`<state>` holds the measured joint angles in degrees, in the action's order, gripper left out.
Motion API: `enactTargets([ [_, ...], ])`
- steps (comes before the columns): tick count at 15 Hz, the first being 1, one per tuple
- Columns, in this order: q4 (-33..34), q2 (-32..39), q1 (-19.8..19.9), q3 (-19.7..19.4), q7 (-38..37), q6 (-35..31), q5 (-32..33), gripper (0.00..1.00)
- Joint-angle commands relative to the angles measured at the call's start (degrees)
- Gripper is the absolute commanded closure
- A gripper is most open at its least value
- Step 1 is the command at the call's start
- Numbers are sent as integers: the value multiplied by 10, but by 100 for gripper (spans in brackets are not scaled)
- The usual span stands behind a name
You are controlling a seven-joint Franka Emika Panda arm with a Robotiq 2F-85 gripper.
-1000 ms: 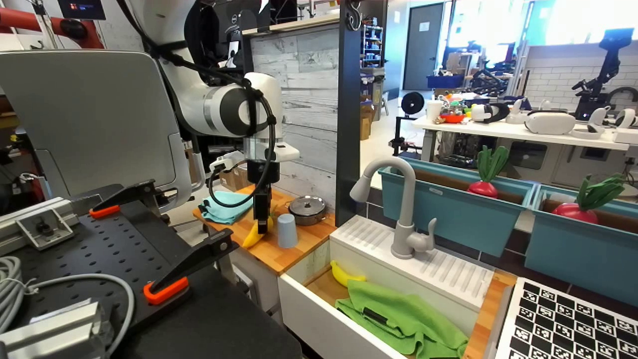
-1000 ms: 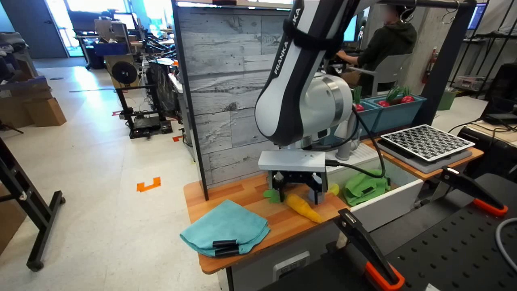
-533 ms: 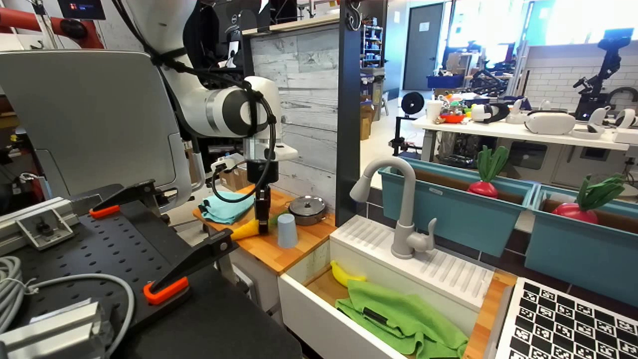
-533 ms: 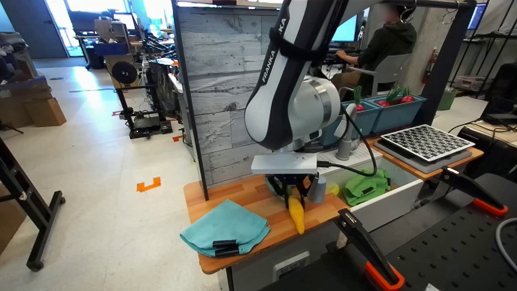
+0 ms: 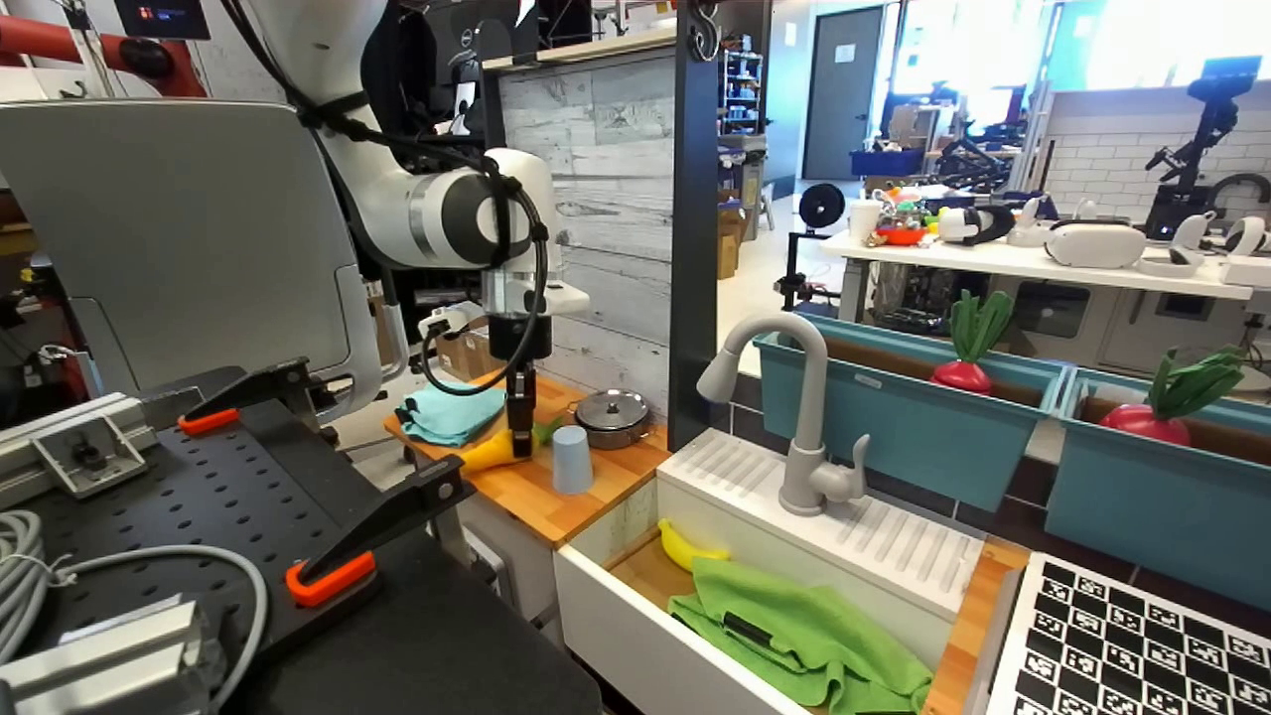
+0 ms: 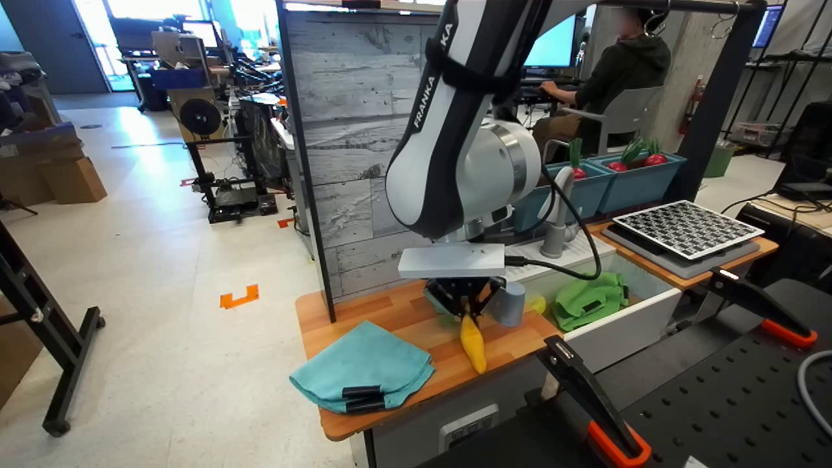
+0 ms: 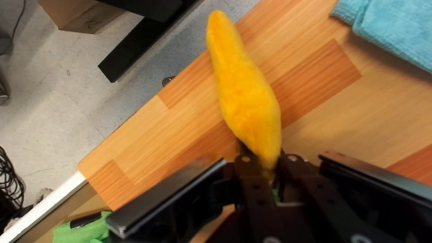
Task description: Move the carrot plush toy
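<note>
One plush carrot (image 7: 248,101); between fingers (image 7: 248,170)

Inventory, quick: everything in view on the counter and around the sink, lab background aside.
carrot plush toy: one, orange-yellow, in the jaws
cup: one, pale blue, on counter
lidded pot: one, grey, near cup
folded cloth: one, teal, on counter
sink: one, white, beside counter
faucet: one, grey, behind sink
banana: one, yellow, in sink
crumpled cloth: one, green, in sink
planters: two, teal, behind sink
radishes: three, red, in planters
checkered board: one, black-and-white, beyond sink
arm: one, mostly white, over counter
jaws: one pair, black, closed on carrot plush toy
</note>
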<state>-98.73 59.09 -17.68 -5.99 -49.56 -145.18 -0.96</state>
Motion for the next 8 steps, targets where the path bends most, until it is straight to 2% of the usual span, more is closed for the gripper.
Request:
enactTargets([
  [1,-32,-35,-7,0,10,7,1,97],
  [5,-77,-85,-13,3,0,-9,-7,97],
  [8,-77,-115,11,32,6,6,-39,97],
])
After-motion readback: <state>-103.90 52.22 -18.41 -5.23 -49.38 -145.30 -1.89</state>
